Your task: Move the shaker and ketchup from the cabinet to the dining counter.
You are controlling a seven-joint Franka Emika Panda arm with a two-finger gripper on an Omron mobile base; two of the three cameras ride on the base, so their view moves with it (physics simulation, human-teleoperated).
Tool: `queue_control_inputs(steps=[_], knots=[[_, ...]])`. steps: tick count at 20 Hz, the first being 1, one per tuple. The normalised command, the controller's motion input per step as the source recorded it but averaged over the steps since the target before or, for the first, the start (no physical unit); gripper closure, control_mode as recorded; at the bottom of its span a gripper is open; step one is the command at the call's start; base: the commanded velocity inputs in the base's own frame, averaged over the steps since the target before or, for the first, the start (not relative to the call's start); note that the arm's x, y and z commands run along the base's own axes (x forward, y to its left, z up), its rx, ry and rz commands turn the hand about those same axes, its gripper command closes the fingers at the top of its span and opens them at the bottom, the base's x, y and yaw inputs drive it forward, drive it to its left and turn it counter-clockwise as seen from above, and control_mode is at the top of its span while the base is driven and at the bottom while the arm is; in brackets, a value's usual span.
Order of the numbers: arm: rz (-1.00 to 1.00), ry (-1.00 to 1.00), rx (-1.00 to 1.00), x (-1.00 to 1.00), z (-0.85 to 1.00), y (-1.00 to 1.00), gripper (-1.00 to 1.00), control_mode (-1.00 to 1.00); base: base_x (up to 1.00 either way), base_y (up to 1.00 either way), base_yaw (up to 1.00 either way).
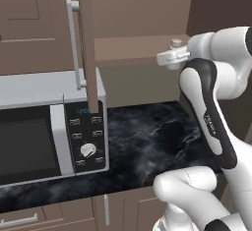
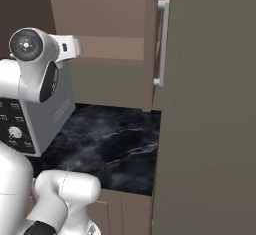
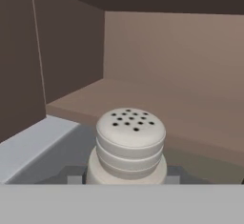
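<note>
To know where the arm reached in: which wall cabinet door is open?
In the left base view, the door seen edge-on above the microwave's control panel, its silver handle pointing left. The panelled door further left lies flat, shut.

Black marble worktop (image 1: 147, 141) – microwave (image 1: 49, 127) on it

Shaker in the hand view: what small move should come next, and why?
Probably draw the arm back out of the cabinet. The shaker sits right at the hand, apparently held and already off the shelf, so it should leave for the dining counter.
</note>
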Motion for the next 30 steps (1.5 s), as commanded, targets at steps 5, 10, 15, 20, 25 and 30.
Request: queue_control_inputs(steps=[5, 10, 15, 20, 25, 30], knots=[[0.0, 0.0, 0.0, -0.35, 0.0, -0.04, 1.0, -1.0, 0.0, 0.0, 0.0], [0.0, 0.0, 0.0, -0.31, 0.0, -0.04, 1.0, -1.0, 0.0, 0.0, 0.0], [0.0, 0.0, 0.0, -0.1, -0.01, -0.06, 1.0, 1.0, -0.01, 0.0, 0.0], [0.0, 0.0, 0.0, 0.0, 0.0, 0.0, 1.0, 1.0, -0.37, -0.28, -0.12], [0.0, 0.0, 0.0, 0.0, 0.0, 0.0, 1.0, 1.0, -0.62, -0.31, -0.58], [0.0, 0.0, 0.0, 0.0, 0.0, 0.0, 1.0, 1.0, -0.38, -0.52, -0.71]])
